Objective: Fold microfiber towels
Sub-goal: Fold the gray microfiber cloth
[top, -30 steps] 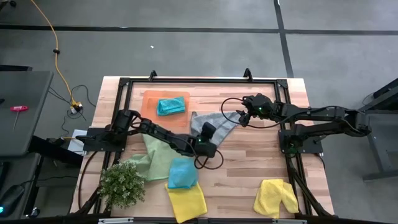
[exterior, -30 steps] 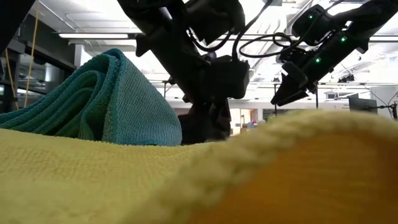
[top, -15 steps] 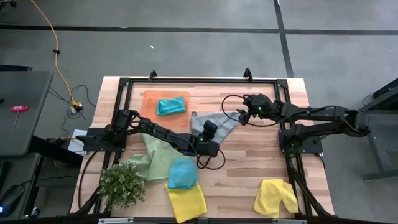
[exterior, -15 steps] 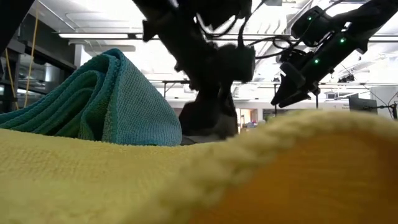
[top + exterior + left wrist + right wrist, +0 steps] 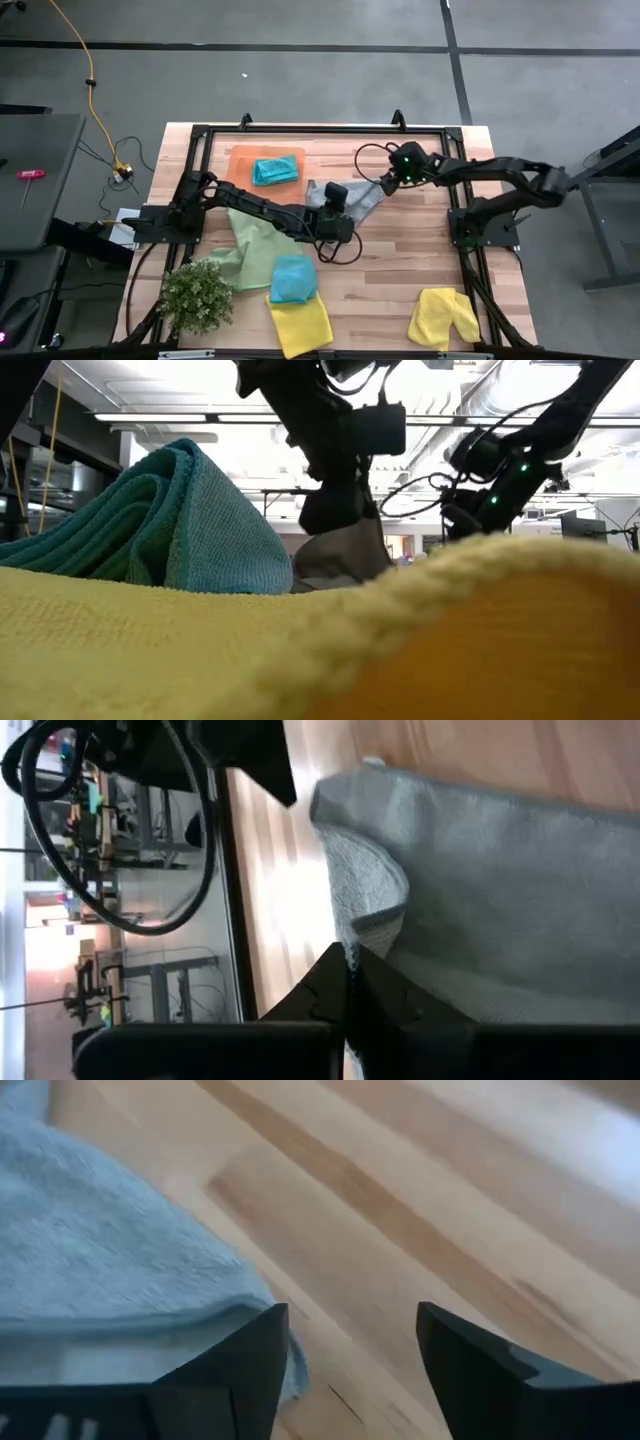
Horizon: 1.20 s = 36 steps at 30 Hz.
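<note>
Left end effector pinches grey towel edge between its fingertips.

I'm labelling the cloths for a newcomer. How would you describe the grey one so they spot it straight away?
Start at the flat orange rectangular tray at the far side of the wooden table. Just right of it, between the two arms, lies the soft grey microfiber towel, the left gripper shut on its edge. It is the only grey cloth; the others are yellow, teal or green.

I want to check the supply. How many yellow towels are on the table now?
2. One yellow towel lies at the near edge beside the plant; the other lies at the near right corner. More may be hidden.
</note>
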### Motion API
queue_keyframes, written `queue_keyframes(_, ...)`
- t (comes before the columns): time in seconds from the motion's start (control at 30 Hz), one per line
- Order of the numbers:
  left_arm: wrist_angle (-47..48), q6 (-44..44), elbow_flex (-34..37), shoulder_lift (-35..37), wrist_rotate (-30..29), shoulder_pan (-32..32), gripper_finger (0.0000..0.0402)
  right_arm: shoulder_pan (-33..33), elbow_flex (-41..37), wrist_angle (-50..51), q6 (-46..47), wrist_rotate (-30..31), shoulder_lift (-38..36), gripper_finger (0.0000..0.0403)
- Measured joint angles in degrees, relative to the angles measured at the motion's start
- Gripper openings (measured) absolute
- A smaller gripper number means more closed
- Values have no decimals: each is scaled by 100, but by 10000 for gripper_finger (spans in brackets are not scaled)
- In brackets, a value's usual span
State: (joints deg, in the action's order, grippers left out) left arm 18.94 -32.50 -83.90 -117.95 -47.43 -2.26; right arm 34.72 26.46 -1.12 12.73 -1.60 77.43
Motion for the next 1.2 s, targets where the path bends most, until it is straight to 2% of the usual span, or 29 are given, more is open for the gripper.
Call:
queue_keyframes(0.17,26,40,-2,0,25,0,0,91,4,-373,-43,-145,482,176)
queue_keyframes(0.23,33,40,-2,0,-14,0,0,95,4,-450,-116,-406,663,165)
queue_keyframes(0.4,37,52,-2,0,-16,9,0,113,9,-570,-204,-660,771,150)
queue_keyframes(0.73,56,175,-2,0,30,13,0,54,2,-351,-342,-1255,-159,149)
queue_keyframes(0.87,56,235,-2,0,73,13,0,-153,2,39,-557,-1170,-232,149)
queue_keyframes(0.97,56,240,-2,-2,86,13,0,-305,2,157,-683,-768,-141,149)
queue_keyframes(1.1,53,256,-2,-2,92,13,0,-405,2,-45,-1014,-308,86,149)
queue_keyframes(1.2,52,321,-2,-2,118,13,0,-480,2,-285,-1233,-182,281,149)
